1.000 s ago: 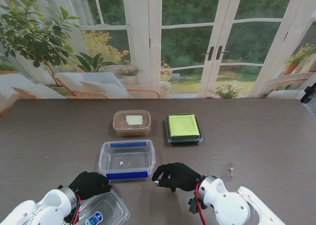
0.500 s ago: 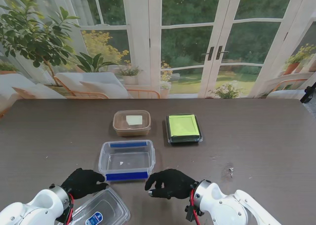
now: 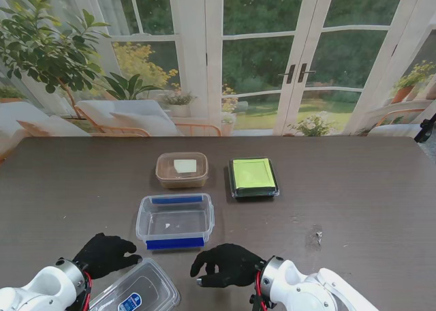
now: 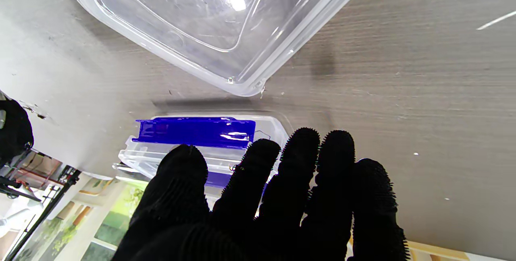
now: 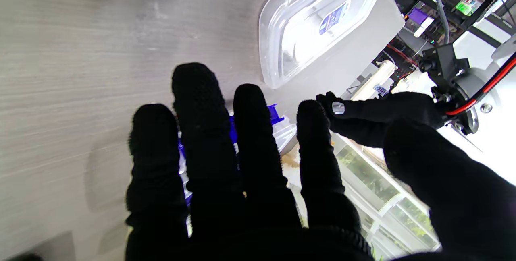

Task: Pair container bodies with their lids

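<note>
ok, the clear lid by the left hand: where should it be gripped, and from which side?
Probably the clear lid at its long edge toward the clear tub, pinched by the left hand from above. It lies flat with only a thin raised rim, and that edge sits closest to the open fingers. The right hand holds nothing.

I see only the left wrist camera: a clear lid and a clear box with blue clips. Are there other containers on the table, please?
Observer: Yes, two. The stand view shows a brown box and a black box with a green top, both farther from me than the clear box.
Operator: And where is the right hand?
Observer: The right hand hovers open, holding nothing. It is nearer to me than the clear box and right of the clear lid.
</note>
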